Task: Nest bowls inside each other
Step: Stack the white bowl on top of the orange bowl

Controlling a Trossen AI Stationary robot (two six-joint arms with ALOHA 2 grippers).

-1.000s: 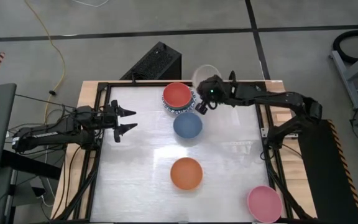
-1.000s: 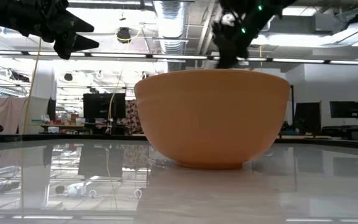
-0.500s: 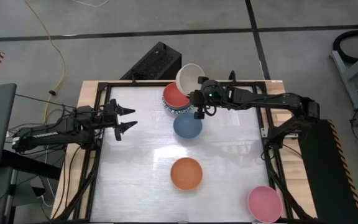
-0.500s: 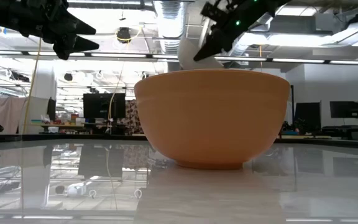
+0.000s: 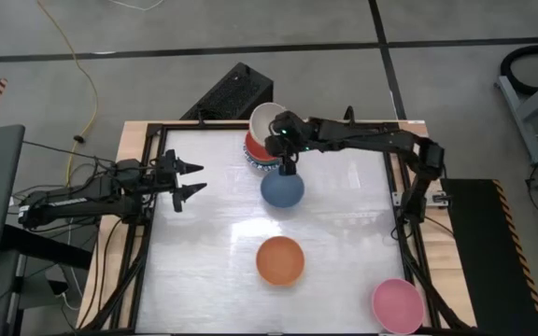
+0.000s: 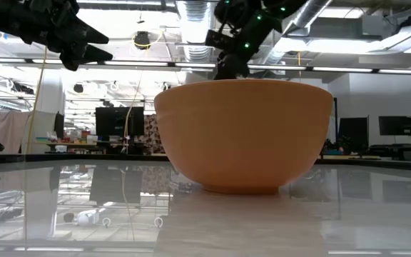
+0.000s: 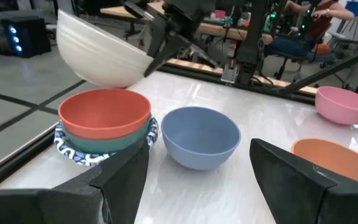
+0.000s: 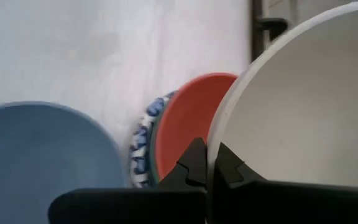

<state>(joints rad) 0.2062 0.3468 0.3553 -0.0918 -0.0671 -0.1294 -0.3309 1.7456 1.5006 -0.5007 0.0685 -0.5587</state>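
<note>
A cream bowl hangs tilted over a stack at the table's far edge, with my right gripper shut on it. In the stack a red bowl sits in a teal bowl, which sits in a white bowl with a blue-patterned rim. A blue bowl stands just in front of the stack. An orange bowl stands nearer the front and a pink bowl at the near right corner. My left gripper waits open above the table's left side. My right gripper pinches the cream bowl's rim: one finger is outside the wall and the other inside. The fingers slant down from the table's right side. The bowl hangs lifted clear and tilted, its lower edge just above the red bowl.
A black box lies on the floor beyond the far edge. A dark frame runs along the table's edges. In the low view the orange bowl hides most of the table behind it. There is free room on the white top around the orange bowl.
My right gripper has carried the cream bowl from just right of the stack toward the table's left, until it hangs over the stack. The wrist has rolled, so the bowl now hangs more tilted. My left gripper has kept still.
</note>
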